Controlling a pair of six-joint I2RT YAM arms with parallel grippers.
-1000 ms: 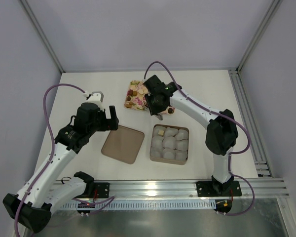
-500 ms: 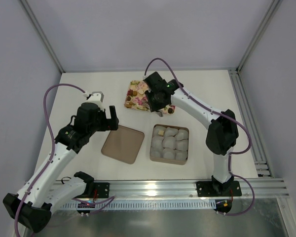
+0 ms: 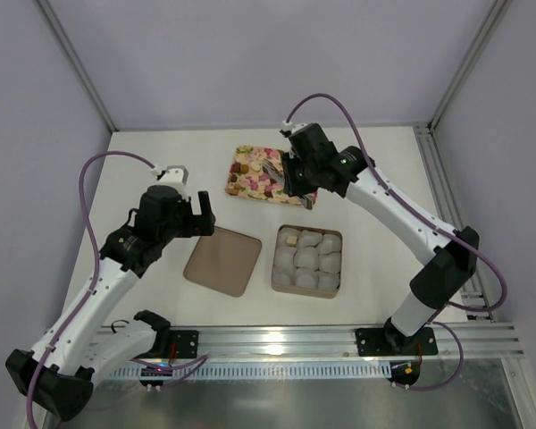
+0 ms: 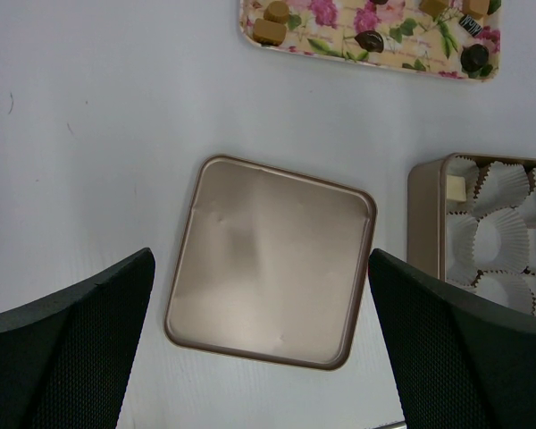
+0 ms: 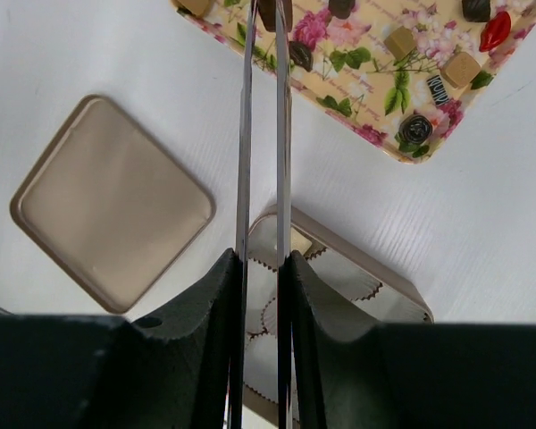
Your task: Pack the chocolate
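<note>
Counting nine paper cups (image 3: 317, 259) in the one gold tin (image 3: 274, 264), only the far-left corner cup holds a chocolate (image 3: 291, 239). Some thirteen more lie on the floral tray (image 5: 357, 67). The right gripper (image 5: 265, 18) pinches a pair of metal tongs above that tray, and the left gripper (image 3: 201, 216) gapes empty above the single lid (image 3: 222, 260).

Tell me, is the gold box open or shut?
Open. The gold box has its lid lying flat on the table beside it, and the white paper cups inside show.

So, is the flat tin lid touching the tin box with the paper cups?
Apart. The left wrist view shows a strip of white table between the lid and the box.
</note>
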